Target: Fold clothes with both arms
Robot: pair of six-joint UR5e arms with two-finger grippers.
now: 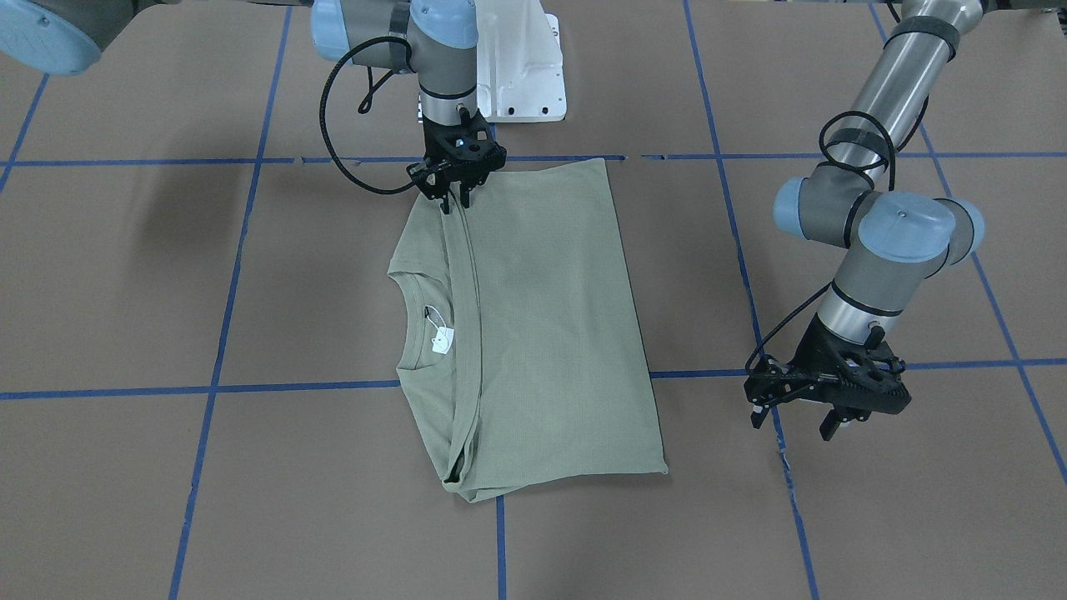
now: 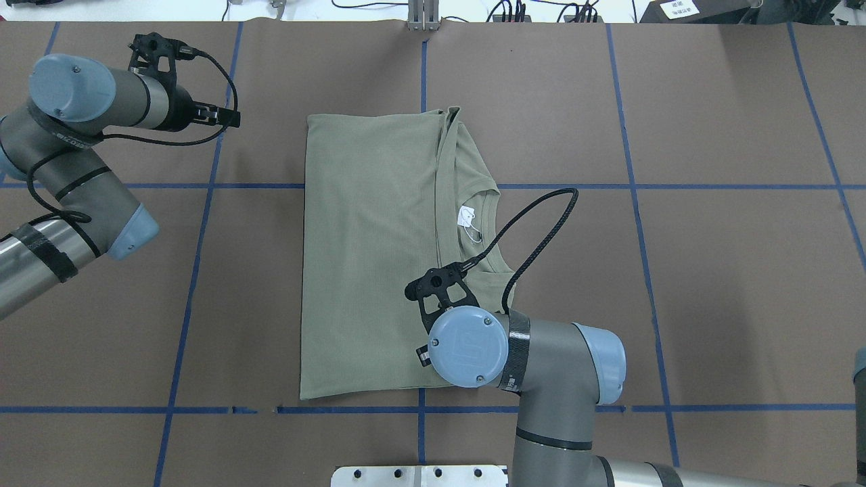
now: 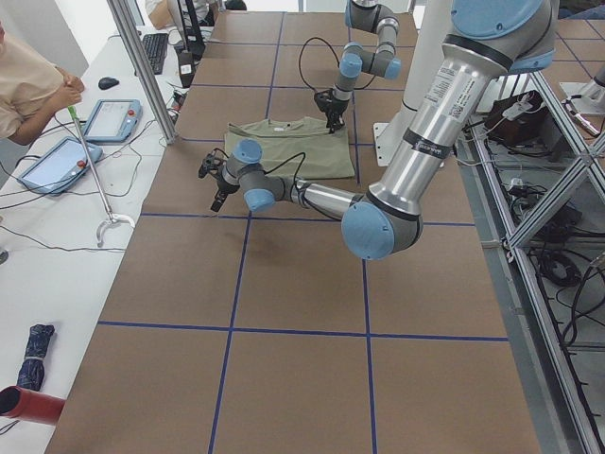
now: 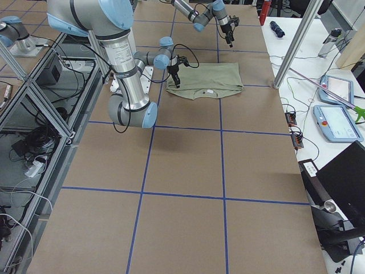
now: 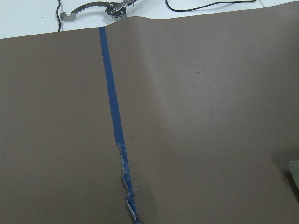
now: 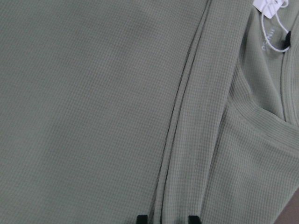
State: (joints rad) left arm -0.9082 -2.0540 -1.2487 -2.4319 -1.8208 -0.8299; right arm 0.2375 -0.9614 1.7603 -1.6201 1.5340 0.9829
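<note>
The sage-green shirt [image 1: 550,317] lies flat on the brown table, folded into a rectangle, with its collar and white tag [image 1: 442,340] showing; it also shows in the overhead view [image 2: 369,257]. My right gripper [image 1: 454,198] points down over the shirt's corner nearest the robot, at the folded edge. In the right wrist view its fingertips [image 6: 142,218] stand a little apart just above the fabric [image 6: 93,116], holding nothing. My left gripper [image 1: 796,417] is open and empty, off the shirt beside its hem, above a blue tape line. The left wrist view shows mostly the table, with only a sliver of the shirt.
The white pedestal base [image 1: 521,67] stands at the robot's edge of the table. Blue tape lines [image 2: 196,270] grid the brown surface; one is torn [image 5: 124,172]. A side table with tablets [image 3: 113,118] and a person [image 3: 28,85] lies beyond the far edge.
</note>
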